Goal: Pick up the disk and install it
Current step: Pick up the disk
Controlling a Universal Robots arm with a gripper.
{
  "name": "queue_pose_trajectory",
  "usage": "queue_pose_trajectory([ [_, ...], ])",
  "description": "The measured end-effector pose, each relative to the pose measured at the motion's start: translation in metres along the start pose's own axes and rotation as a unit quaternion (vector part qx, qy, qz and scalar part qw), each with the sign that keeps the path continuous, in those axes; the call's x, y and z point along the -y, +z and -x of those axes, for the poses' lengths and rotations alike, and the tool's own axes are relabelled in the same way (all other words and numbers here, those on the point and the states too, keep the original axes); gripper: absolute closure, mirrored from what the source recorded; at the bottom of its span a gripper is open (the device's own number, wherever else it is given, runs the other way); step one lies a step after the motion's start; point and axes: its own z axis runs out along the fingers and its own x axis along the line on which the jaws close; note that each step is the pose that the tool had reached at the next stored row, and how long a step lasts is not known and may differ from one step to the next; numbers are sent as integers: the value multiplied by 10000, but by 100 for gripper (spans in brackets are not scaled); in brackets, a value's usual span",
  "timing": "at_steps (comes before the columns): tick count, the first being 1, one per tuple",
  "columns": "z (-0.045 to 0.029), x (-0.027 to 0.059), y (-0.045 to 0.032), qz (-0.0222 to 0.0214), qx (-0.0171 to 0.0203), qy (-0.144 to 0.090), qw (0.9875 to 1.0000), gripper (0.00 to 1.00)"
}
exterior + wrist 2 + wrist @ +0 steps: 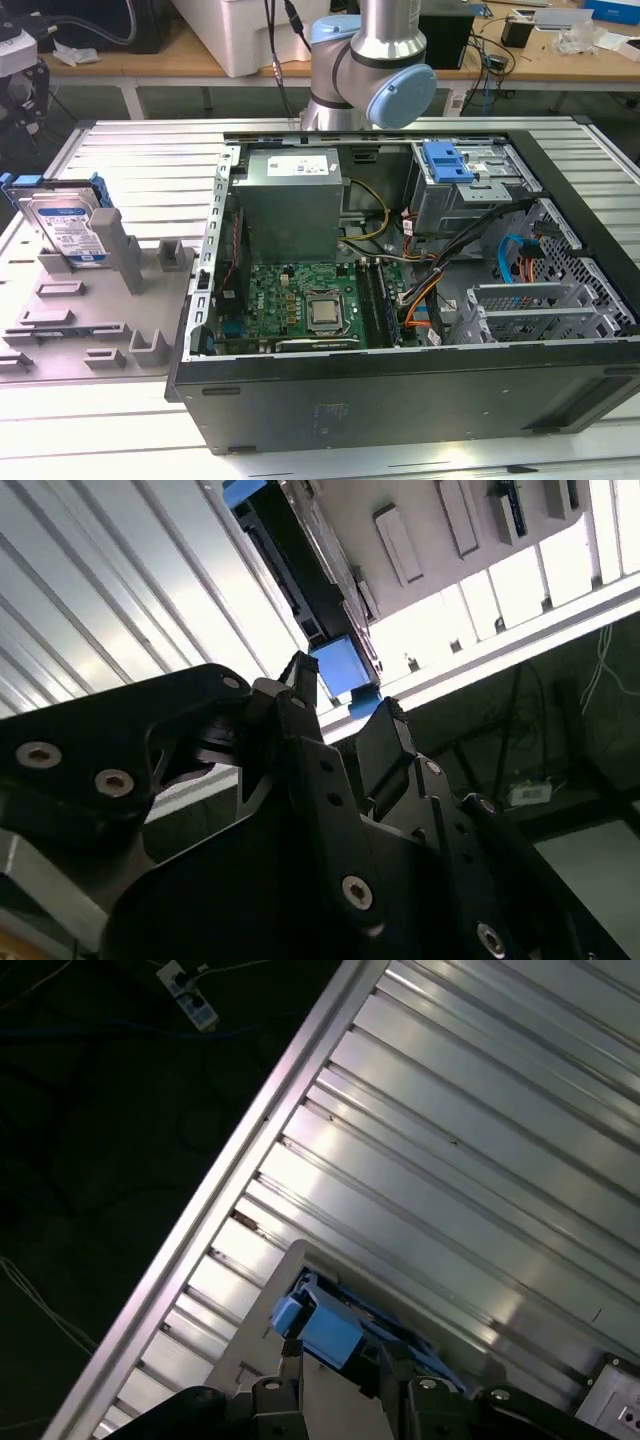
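The disk [66, 226], silver with a white-and-blue label and a blue carrier frame, leans upright in a grey fixture [90, 300] at the exterior view's left. My gripper [20, 85] hangs above it near that view's upper left edge, apart from it. In the second wrist view the gripper [343, 698] is open, its two black fingertips [300, 675] spread, and the disk's blue frame edge [338, 665] lies beyond the gap. The first wrist view shows the same blue edge of the disk [322, 1325] just past the fingertips [290, 1360].
An open computer case [400, 400] lies on the ribbed metal table [150, 150], to the exterior view's right of the fixture. A grey drive cage [470, 190] topped by a blue bracket [448, 160] sits at its far right. The table's edge [250, 1150] runs close by.
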Motion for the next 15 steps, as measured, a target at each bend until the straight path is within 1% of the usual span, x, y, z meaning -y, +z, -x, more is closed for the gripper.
queue_pose_trajectory([
  [1, 0, 0, 1, -6, -6, -155, 9999, 56],
  [3, 0, 0, 2, -12, -14, -337, 9994, 56],
  [4, 0, 0, 3, -20, -23, -566, 9984, 56],
  [5, 0, 0, 4, -26, -31, -745, 9972, 56],
  [7, 0, 0, 6, -33, -38, -929, 9957, 56],
  [8, 0, 0, 7, -39, -45, -1099, 9939, 56],
  [10, 0, 0, 8, -46, -53, -1292, 9916, 56],
  [12, 0, 0, 10, -55, -63, -1547, 9879, 56],
  [13, 0, 0, 11, -58, -67, -1636, 9865, 56],
  [14, 0, 0, 12, -62, -71, -1754, 9845, 56],
  [15, 0, 0, 12, -66, -75, -1850, 9827, 56],
])
